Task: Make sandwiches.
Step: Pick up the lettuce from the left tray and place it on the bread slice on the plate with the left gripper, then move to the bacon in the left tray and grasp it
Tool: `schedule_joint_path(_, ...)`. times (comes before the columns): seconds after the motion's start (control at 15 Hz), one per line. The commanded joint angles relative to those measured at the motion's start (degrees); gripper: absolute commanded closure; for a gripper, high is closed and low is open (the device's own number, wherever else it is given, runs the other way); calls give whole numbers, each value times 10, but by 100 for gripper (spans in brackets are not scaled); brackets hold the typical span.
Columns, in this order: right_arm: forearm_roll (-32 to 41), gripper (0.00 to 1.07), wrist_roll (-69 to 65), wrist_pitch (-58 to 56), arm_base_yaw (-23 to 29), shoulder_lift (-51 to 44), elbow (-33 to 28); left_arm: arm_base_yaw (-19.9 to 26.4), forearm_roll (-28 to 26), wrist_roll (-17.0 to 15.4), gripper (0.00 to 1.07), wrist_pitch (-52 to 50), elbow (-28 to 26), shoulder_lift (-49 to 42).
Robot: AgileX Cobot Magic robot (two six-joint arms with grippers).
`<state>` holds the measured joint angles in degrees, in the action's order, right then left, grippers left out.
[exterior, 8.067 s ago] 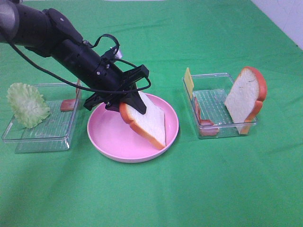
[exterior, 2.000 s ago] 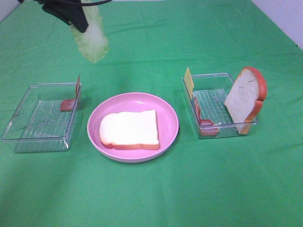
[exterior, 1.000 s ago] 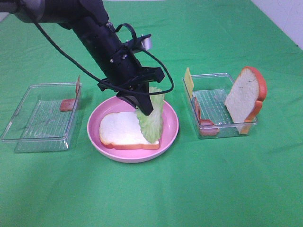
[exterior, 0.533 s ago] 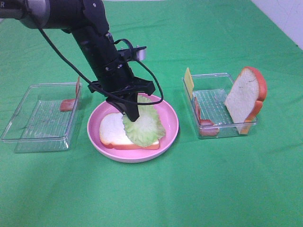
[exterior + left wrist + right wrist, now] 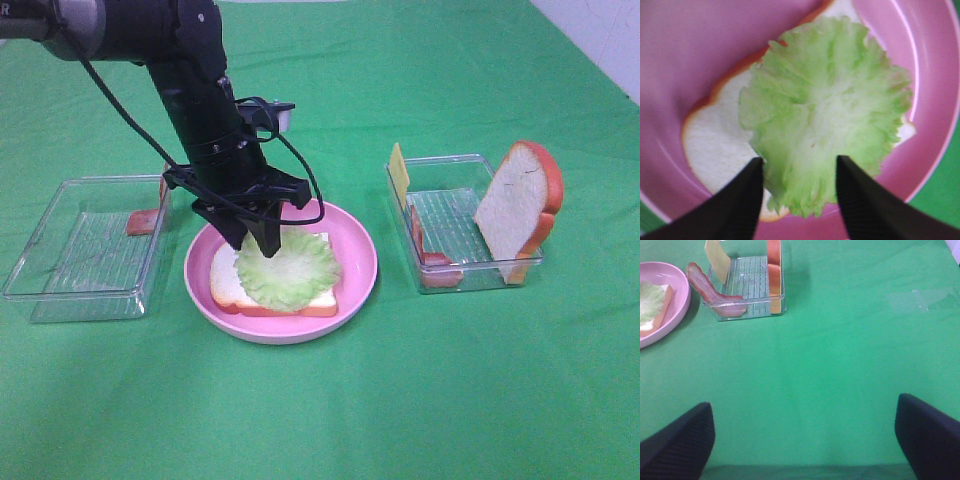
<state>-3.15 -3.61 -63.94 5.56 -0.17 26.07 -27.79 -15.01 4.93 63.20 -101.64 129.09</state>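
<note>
One white bread slice (image 5: pixel 225 285) with orange-brown crust lies flat on the round pink plate (image 5: pixel 362 262). The pale-green lettuce (image 5: pixel 286 268) lies flat on top of it. My left gripper (image 5: pixel 256 238) hangs just above the lettuce's far-left edge. In the left wrist view its fingers (image 5: pixel 735 205) stand apart over the lettuce (image 5: pixel 827 110) and bread (image 5: pixel 715 150), so my left gripper (image 5: pixel 799 200) is open. The second bread slice (image 5: pixel 519 208), yellow cheese (image 5: pixel 399 172) and bacon (image 5: pixel 428 256) stand in the right clear tray (image 5: pixel 470 275). My right gripper (image 5: pixel 802 445) is open and empty over bare green cloth.
A left clear tray (image 5: pixel 60 290) holds a bacon strip (image 5: pixel 150 215) at its far right corner. The right wrist view shows the right tray (image 5: pixel 747 287) with bacon (image 5: pixel 705 282) and cheese (image 5: pixel 716 252), and the plate's edge (image 5: pixel 675 310). Green cloth covers the table.
The left gripper brought the lettuce down from upright onto the bread, laid it flat and let go. The arm shifted slightly left. The right arm shows no change.
</note>
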Motion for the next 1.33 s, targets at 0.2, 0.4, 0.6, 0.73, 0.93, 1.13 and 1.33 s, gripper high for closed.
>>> schedule_joint_path(0.2,-1,14,9,7,0,-14,-1,-9,68,-18,5,23,-14,-34)
schedule_joint_path(0.4,0,14,9,7,0,-14,-1,-9,69,-31,5,84,-30,-54)
schedule_joint_path(0.6,1,14,9,7,0,-14,-1,-9,74,-37,5,123,-33,-86)
schedule_joint_path(0.73,1,14,9,7,0,-14,-1,-9,78,-37,5,124,-32,-104)
schedule_joint_path(0.93,1,14,9,7,0,-14,-1,-9,98,-49,5,124,-32,-141)
schedule_joint_path(1.13,1,14,9,7,0,-14,-1,10,150,-91,5,124,-32,-152)
schedule_joint_path(1.33,1,14,9,7,0,-14,-1,74,162,-112,5,124,-32,-138)
